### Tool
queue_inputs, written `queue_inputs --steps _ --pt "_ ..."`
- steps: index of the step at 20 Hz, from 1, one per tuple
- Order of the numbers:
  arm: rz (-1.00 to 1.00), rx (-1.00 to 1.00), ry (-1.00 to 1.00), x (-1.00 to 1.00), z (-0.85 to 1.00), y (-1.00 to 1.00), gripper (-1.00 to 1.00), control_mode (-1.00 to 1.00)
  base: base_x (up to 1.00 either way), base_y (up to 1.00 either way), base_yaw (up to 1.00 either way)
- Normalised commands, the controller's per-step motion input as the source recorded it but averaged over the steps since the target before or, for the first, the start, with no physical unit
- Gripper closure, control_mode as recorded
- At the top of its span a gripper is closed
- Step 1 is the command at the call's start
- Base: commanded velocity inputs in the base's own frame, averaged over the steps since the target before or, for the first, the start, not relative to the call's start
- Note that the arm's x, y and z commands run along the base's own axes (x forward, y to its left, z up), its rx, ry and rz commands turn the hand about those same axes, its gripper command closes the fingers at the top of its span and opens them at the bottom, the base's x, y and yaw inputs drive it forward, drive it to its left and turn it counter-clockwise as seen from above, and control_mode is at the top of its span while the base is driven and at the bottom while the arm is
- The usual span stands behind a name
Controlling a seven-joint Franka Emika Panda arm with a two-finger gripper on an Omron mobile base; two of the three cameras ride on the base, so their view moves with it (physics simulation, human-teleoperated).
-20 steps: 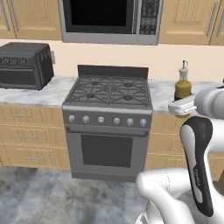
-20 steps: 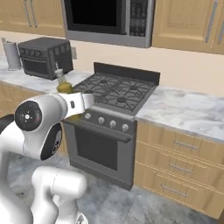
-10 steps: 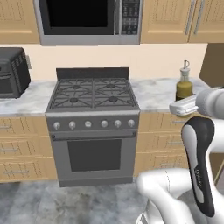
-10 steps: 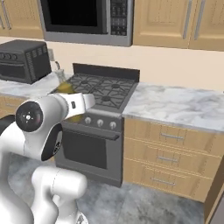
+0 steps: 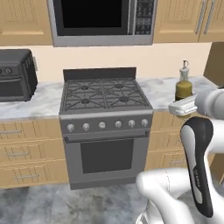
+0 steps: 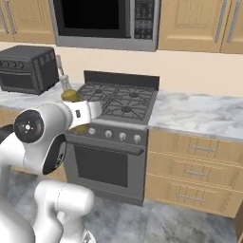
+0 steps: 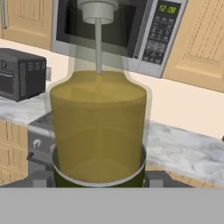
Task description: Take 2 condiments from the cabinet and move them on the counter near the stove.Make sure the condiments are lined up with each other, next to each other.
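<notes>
Step in hand: carrying the olive-green condiment bottle (image 7: 98, 127) towards the worktop (image 5: 164, 87) beside the stove (image 5: 104, 94).
How to do it well: by judgement, keep the bottle upright, lower it onto bare marble close to the stove's edge, and leave room alongside for a second bottle in line.
Hand: the hand (image 7: 97, 180) is clamped on the bottle's base, a finger on either side.
Bottle: held upright in the air, above the worktop's front edge to the right of the stove in the left base view.
Backdrop: microwave (image 5: 100, 22) above the stove, toaster oven (image 6: 29, 69) at the worktop's left end.
</notes>
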Motion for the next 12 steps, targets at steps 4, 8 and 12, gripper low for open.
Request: queue_inputs --steps 4,8,12 --pt "0.00 0.00 0.00 0.00 0.00 0.00 1.00 1.00 0.50 0.00 -0.14" --pt "0.00 0.00 0.00 0.00 0.00 0.00 1.00 1.00 0.61 0.04 -0.14" --pt "0.00 0.00 0.00 0.00 0.00 0.00 1.00 1.00 0.61 0.17 -0.14"
